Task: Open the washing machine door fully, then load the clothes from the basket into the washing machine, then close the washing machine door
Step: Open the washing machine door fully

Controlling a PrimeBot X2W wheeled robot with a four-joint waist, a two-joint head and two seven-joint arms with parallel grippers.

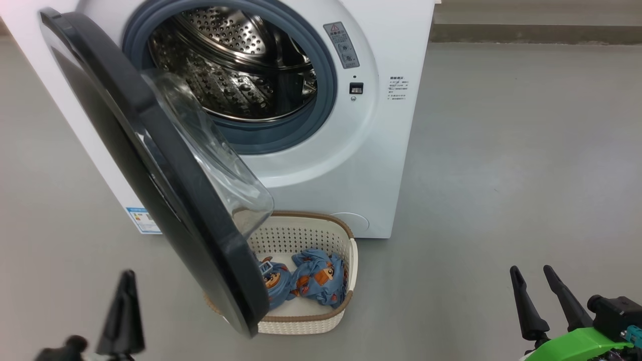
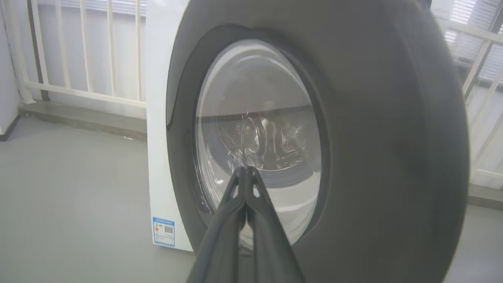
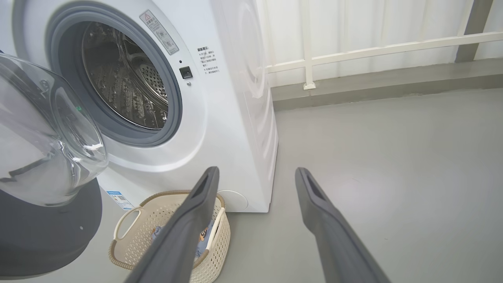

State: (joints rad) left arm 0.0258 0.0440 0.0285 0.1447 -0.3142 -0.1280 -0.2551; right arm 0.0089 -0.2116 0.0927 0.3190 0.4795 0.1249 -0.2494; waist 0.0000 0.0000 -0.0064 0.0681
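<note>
With left jaws pinched shut on nothing, tips aimed at the outer glass of the half-open washing machine door [image 2: 393, 137], possibly short of contact, and right jaws spread wide, empty, well apart: hook round the black rim's free edge, not the glass; swing wide, clearing the basket [image 1: 321, 326] below with the clothes [image 1: 316, 281] inside.

Basket [image 1: 346, 250]: left end hidden behind the door [image 1: 150, 165].
Clothes [image 1: 316, 281]: left garment partly covered by the door's black rim.
Washing machine [image 1: 391, 125]: top cut off by the upper edge.
Left hand [image 1: 128, 281]: blurred, base cut off below.
Energy label [image 1: 142, 220]: print too small to read, right side behind the door.
</note>
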